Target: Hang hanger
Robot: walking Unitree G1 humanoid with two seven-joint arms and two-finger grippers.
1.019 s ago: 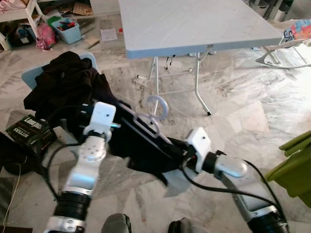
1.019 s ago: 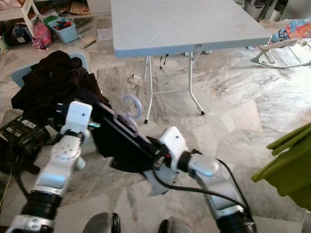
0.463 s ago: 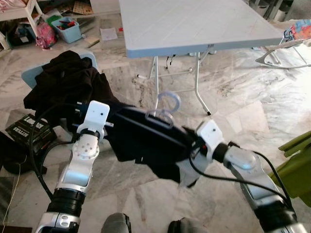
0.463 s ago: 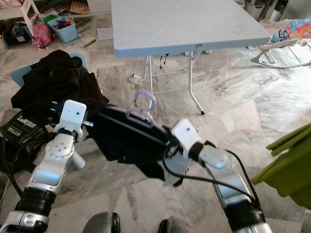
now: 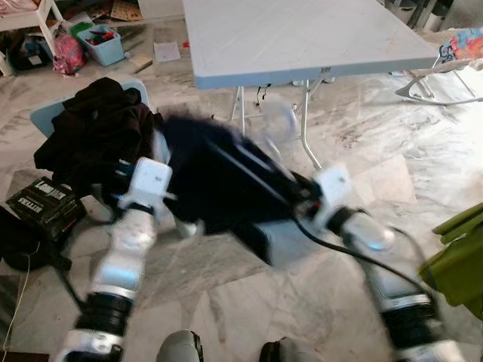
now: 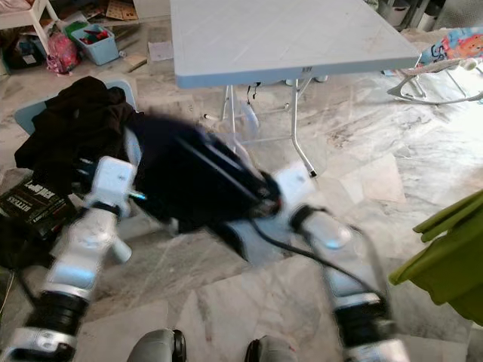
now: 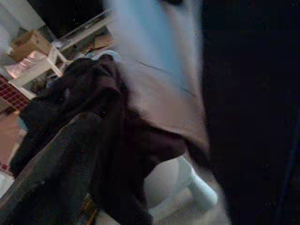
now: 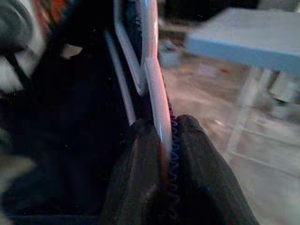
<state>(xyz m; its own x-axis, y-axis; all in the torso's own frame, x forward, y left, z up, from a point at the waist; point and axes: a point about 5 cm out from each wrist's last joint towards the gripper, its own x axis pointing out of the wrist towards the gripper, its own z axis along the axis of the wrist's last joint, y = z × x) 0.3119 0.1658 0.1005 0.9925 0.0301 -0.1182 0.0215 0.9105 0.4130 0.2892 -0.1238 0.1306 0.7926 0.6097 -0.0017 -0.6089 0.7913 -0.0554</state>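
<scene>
Far left on the marble floor [image 5: 392, 162] there's a black box [image 5: 44, 202] with white lettering on it, too blurred to read. Just next to it a pale blue chair [image 5: 45, 115] carries a heap of dark clothes [image 5: 94, 132]. Behind that, up by a white shelf [image 5: 47, 16], sits a light blue bin [image 5: 103, 45] full of colourful stuff, with a pink bag [image 5: 69, 54] beside it.

The left gripper [image 5: 162, 154] is raised in front of the robot at the left edge of a dark garment [image 5: 219, 181] — the wrist cam is mostly dark cloth and blur, but its fingers aren't clamped on the garment.

The garment is held by the right gripper alone, up in the air just in front of the folding table [image 5: 302, 34], and it's smeared by motion. It sits on a pale lilac hanger [image 8: 152, 84], whose hook [image 5: 275, 121] is a ghostly blur poking up near the table's legs.

The right gripper [image 8: 166, 154] is at the garment's right end. In its wrist view both black fingers [image 8: 206, 173] are pinched together on the hanger's pale bar, with the dark cloth and its blue stitching caught between them.

Further right there's a small sticker on the table's front edge [image 5: 326, 72] — unreadable. Past it a baby bouncer [image 5: 445, 72] with a colourful print, and at the far right edge something lime green [image 5: 460, 264].
</scene>
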